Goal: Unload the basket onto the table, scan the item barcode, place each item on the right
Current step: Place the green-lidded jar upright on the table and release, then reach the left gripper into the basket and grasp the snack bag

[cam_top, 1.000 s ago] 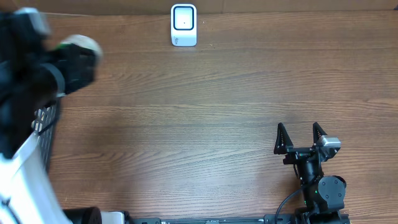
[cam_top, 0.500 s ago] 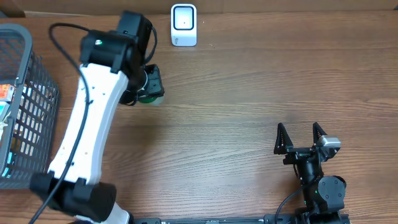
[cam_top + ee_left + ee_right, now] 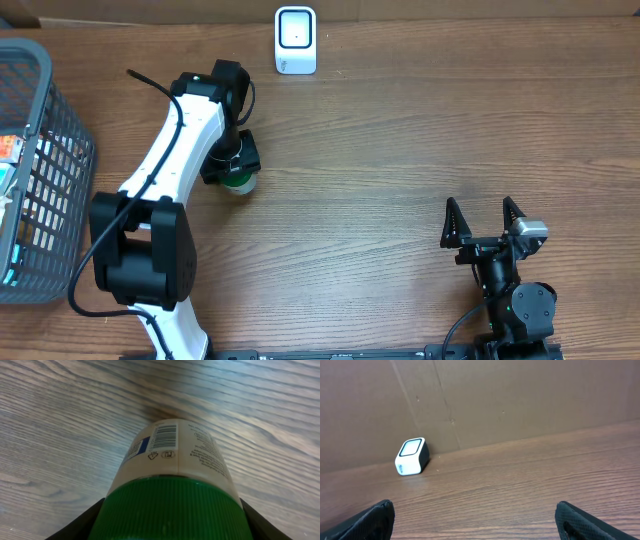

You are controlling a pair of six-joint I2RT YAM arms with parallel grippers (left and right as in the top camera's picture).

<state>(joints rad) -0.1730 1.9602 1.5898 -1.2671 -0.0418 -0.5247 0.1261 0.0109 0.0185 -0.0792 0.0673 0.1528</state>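
Left wrist view shows you the left gripper (image 3: 170, 527) holding a bottle (image 3: 175, 455) by its green ribbed cap (image 3: 170, 502). The dark fingers (image 3: 82, 524) press the cap from either side, about half spread. The bottle's cream body points away from the hand toward the wooden table (image 3: 60, 420). You cannot tell whether its base touches the wood. The barcode (image 3: 164, 436) sits on the upper side of the label, facing the wrist camera, beside a small blue patch (image 3: 141, 446).

From overhead, you find that hand left of the table's middle, with only a sliver of green cap showing under it. The white scanner (image 3: 296, 40) stands at the far edge, beyond the bottle and slightly to its right, apart from it. A grey wire basket (image 3: 60, 150) sits at the left edge. Your right gripper (image 3: 482, 222) rests near the front right, jaws spread wide, holding nothing, well apart from the bottle.
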